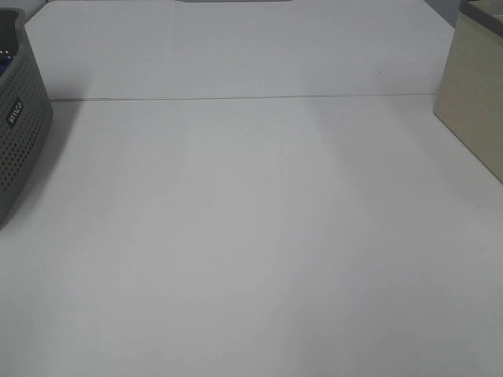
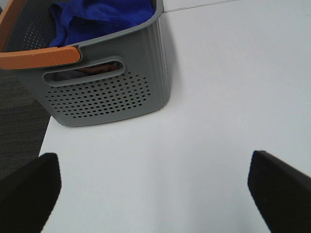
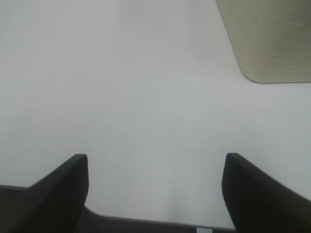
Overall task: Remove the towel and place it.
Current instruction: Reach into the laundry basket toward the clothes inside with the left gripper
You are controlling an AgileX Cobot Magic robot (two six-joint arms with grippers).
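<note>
The royal-blue towel [image 2: 99, 17] lies bunched inside the grey perforated basket [image 2: 104, 97], which has an orange handle [image 2: 39, 58]. In the exterior high view only the basket's side [image 1: 20, 133] shows at the left edge, with a sliver of blue at its rim. My left gripper [image 2: 153, 194] is open over bare white table, short of the basket, nothing between its fingers [image 2: 29, 191]. My right gripper [image 3: 155, 194] is open too, above the table's near edge, holding nothing. Neither arm shows in the exterior high view.
A beige box [image 1: 475, 94] stands at the right edge of the white table [image 1: 251, 236]; its corner [image 3: 272, 39] also shows in the right wrist view. A seam [image 1: 236, 98] crosses the table. Dark floor [image 2: 19, 126] lies beyond the table edge by the basket.
</note>
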